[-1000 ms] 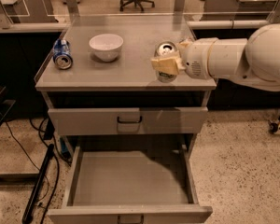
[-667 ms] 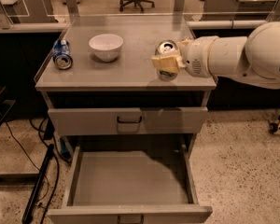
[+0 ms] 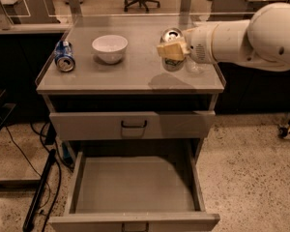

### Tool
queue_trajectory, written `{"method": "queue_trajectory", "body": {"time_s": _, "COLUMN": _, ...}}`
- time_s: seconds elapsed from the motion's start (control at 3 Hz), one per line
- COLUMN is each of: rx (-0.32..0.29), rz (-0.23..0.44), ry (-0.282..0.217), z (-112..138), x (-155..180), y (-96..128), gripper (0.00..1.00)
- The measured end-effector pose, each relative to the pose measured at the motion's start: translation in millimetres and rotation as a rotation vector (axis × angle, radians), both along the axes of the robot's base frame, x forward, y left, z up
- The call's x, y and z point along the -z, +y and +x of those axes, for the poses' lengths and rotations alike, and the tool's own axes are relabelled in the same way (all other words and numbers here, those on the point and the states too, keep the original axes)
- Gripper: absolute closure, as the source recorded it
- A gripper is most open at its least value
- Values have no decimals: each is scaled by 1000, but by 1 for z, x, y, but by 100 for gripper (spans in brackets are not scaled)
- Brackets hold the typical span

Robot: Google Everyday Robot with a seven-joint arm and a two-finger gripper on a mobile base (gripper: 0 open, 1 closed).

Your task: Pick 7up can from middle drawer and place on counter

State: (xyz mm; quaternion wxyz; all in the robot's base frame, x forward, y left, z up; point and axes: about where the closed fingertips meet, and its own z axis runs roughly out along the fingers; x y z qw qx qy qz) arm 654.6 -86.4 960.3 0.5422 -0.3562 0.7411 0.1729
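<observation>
The 7up can (image 3: pixel 172 35), silver top with a pale green-printed body, is upright over the right part of the counter (image 3: pixel 130 74). My gripper (image 3: pixel 170 51) reaches in from the right and is shut on the can's middle, one cream finger (image 3: pixel 167 49) across its front. The can's base is well clear of the counter surface. The middle drawer (image 3: pixel 135 187) is pulled fully open below, its floor bare.
A white bowl (image 3: pixel 109 47) sits at the counter's centre-left and a blue can (image 3: pixel 64 57) lies on its side at the left. The upper drawer front (image 3: pixel 133 124) is closed. A clear rim edges the counter. Cables (image 3: pixel 41 187) lie on the floor to the left.
The can in my gripper has moved up and is about as upright as before. Bowl, blue can and drawer have not moved.
</observation>
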Motion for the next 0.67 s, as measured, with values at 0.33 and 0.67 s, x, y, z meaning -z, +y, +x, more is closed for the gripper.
{"method": "queue_trajectory", "body": {"time_s": 0.33, "rx": 15, "rz": -33, "ry": 2, "z": 22, "x": -19, "y": 0, "gripper": 100}}
{"method": "queue_trajectory", "body": {"time_s": 0.67, "rx": -8, "rz": -30, "ry": 48, "z": 37, "x": -16, "y": 4, "gripper": 100}}
